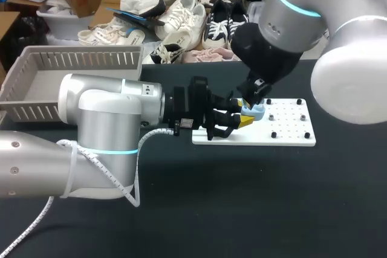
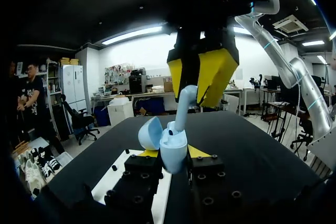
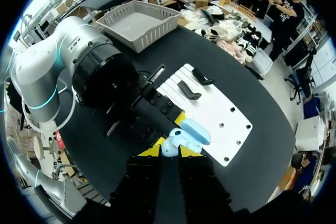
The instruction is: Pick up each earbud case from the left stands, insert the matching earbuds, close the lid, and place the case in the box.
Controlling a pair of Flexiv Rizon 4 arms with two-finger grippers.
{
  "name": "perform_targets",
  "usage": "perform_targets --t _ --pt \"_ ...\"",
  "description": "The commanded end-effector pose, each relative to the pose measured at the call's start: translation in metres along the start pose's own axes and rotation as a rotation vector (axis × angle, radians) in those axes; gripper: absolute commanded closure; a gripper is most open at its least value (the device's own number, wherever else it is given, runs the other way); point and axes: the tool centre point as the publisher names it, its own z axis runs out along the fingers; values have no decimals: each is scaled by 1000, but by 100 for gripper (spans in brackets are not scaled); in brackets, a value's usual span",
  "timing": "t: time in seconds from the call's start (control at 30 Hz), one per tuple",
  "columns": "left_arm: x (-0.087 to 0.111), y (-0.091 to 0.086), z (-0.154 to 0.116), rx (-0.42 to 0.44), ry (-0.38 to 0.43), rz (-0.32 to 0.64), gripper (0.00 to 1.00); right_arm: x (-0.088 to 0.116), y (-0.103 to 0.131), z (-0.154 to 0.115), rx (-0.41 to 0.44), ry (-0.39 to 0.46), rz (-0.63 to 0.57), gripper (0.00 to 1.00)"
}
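left gripper [image 2: 174,152]: clamped on the light blue earbud case [image 2: 173,144], one yellow tip on each side, holding it upright just over the near edge of the white board [image 3: 223,116]
lid [image 2: 150,132]: open, tipped back from the case body
right gripper [image 2: 198,77]: directly above the case, fingers pinched on a light blue earbud [image 2: 184,106] by its upper end
earbud: lower end is at the case mouth, looks partly in; not seated as far as I can judge
second earbud: can't tell whether it's already in the case, the interior is hidden
stands [image 3: 187,91]: two black ones on the far part of the board, no case on either that I can see
box [image 1: 78,60]: grey slatted basket at the far left of the table [image 1: 242,203], well apart from the grippers; no case seen inside
step in hand: earbud insertion, my read
done: case is off its stand, opened, and presented to the right arm
left for this case: seat the earbud, release it, shut the lid, carry the case to the box
further cases: none visible; can't say whether more are due
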Motion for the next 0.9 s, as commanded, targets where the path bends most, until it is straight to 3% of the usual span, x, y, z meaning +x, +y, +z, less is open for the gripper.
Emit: perform_targets --t 0.03,0.9 --pt "1 -1 1 -8 -2 1 100 -3 -5 2 -2 7 1 100" --pt "1 -1 1 -8 -2 1 100 2 -10 9 -16 11 -15 100"
